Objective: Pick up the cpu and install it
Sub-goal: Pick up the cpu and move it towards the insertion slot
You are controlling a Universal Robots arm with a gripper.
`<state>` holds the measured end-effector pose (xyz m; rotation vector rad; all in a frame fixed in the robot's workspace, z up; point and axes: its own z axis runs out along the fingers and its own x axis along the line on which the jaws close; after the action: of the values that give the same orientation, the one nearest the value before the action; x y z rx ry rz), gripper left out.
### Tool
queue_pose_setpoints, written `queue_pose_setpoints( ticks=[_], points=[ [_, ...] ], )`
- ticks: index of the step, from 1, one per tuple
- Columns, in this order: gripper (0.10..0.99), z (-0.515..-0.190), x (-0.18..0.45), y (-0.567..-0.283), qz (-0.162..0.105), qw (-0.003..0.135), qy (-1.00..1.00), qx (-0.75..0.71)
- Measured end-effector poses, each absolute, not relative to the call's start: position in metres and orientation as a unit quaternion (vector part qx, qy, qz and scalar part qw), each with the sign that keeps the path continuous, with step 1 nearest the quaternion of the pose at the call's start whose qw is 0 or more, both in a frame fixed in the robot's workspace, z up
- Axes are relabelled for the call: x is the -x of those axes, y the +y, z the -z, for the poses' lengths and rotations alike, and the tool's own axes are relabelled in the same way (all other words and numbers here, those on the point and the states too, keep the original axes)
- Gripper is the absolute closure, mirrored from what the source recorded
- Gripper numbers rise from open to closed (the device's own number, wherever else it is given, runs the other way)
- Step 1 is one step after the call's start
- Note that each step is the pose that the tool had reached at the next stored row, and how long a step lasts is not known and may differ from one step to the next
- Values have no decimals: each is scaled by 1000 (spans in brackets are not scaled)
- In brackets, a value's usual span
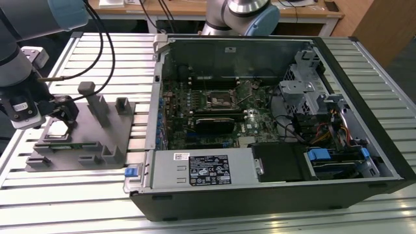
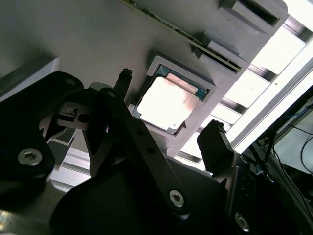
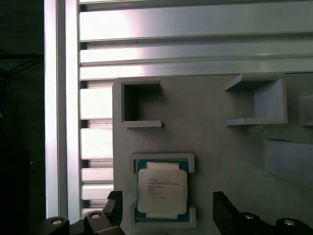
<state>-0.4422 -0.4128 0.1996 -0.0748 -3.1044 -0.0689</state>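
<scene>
The cpu (image 1: 57, 127) lies flat in a square pocket of the grey tray (image 1: 85, 146) at the exterior view's left. Its silver top (image 3: 162, 192) shows in both wrist views, seated in the pocket (image 2: 164, 103). My gripper (image 1: 62, 115) hovers just above it, open. One dark fingertip (image 2: 125, 74) stands on one side of the chip and the other fingertip (image 2: 215, 133) on the opposite side, neither touching it. In the first wrist view the gripper (image 3: 168, 209) straddles the chip's near edge. The motherboard socket (image 1: 221, 99) sits inside the open computer case.
Grey posts (image 1: 97, 105) rise from the tray just beside my gripper. The open computer case (image 1: 273, 122) holds a power supply (image 1: 204, 168), drive cage (image 1: 305, 83) and cables. Everything rests on a slatted aluminium table (image 1: 78, 204). A second arm's base (image 1: 240, 14) stands behind the case.
</scene>
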Motion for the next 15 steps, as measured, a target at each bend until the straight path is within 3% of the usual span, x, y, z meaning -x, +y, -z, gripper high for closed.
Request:
queue_pose_setpoints(
  ticks=[11,14,15],
  points=[
    [267,-191,444,-412,22,18,-999,24],
    [341,-190,445,-411,22,18,-999,24],
    [408,-190,446,-411,22,18,-999,24]
  ],
)
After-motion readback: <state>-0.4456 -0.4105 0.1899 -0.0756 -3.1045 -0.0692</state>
